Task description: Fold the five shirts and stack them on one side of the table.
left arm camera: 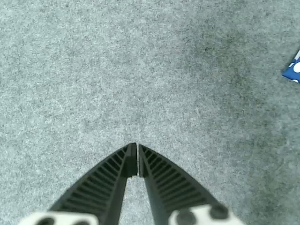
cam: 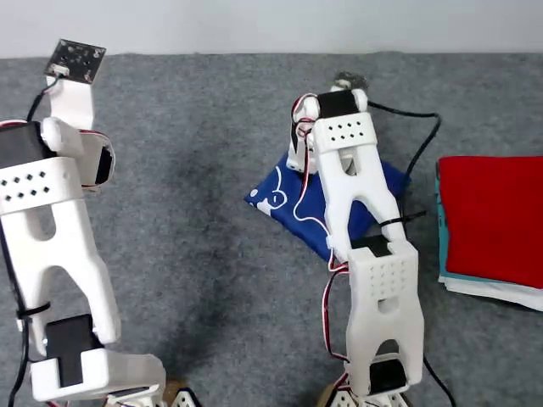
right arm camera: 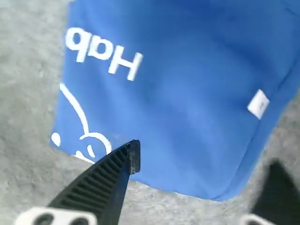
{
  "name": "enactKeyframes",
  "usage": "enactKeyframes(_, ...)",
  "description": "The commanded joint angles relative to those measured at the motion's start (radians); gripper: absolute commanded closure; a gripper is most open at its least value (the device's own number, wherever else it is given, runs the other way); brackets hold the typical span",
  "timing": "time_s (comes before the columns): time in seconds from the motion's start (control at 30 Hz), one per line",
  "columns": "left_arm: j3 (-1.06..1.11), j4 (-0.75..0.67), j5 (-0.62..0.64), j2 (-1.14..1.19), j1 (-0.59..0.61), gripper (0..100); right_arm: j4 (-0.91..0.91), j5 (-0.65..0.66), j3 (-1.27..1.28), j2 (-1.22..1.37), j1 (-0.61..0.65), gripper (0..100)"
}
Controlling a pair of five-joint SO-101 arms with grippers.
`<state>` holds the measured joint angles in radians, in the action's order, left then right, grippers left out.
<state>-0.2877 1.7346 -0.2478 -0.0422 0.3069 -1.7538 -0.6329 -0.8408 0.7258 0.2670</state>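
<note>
A folded blue shirt [cam: 284, 203] with white print lies on the grey carpet near the table's middle. The right arm [cam: 348, 161] stands over it. In the right wrist view my right gripper [right arm camera: 204, 159] hangs open just above the blue shirt [right arm camera: 178, 93], one ribbed finger [right arm camera: 119, 164] over its printed edge. A stack of folded shirts, red [cam: 492, 216] on top, lies at the right edge. My left gripper [left arm camera: 137, 159] is shut and empty over bare carpet, with a corner of the blue shirt [left arm camera: 293, 70] off to its side.
The left arm [cam: 51, 220] stands along the table's left side. A black cable [cam: 420, 153] runs from the right arm across the carpet between the blue shirt and the stack. Bare grey carpet [cam: 187, 280] lies between the two arms.
</note>
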Motion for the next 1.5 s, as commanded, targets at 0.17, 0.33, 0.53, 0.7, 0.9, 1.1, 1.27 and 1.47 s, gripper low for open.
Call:
enactKeyframes(0.17, -0.004, 0.021, -0.003, -0.055, 0.006, 99, 0.058, -0.104, 0.002, 0.073, -0.062, 48.7)
enactKeyframes(0.33, -0.004, 0.021, -0.002, -0.055, 0.006, 99, 0.163, -0.103, -0.002, 0.216, -0.07, 49.0)
enactKeyframes(0.53, -0.004, 0.021, -0.002, -0.055, 0.005, 99, 0.186, -0.095, -0.005, 0.317, -0.07, 72.9)
enactKeyframes(0.7, -0.004, 0.021, -0.002, -0.055, 0.0, 99, 0.189, -0.011, -0.005, 0.312, -0.096, 96.6)
enactKeyframes(0.9, -0.004, 0.021, -0.002, -0.055, 0.0, 99, 0.171, 0.169, -0.005, 0.302, -0.14, 98.8)
enactKeyframes(1.1, -0.004, 0.021, -0.002, -0.069, 0.0, 99, 0.051, 0.35, -0.005, 0.13, -0.165, 98.8)
enactKeyframes(1.27, 0.015, 0.021, -0.002, -0.103, 0.005, 99, -0.038, 0.586, 0.002, -0.094, -0.189, 98.8)
enactKeyframes(1.47, 0.113, 0.021, -0.005, -0.158, 0.006, 99, -0.044, 0.821, 0.055, -0.303, -0.259, 98.8)
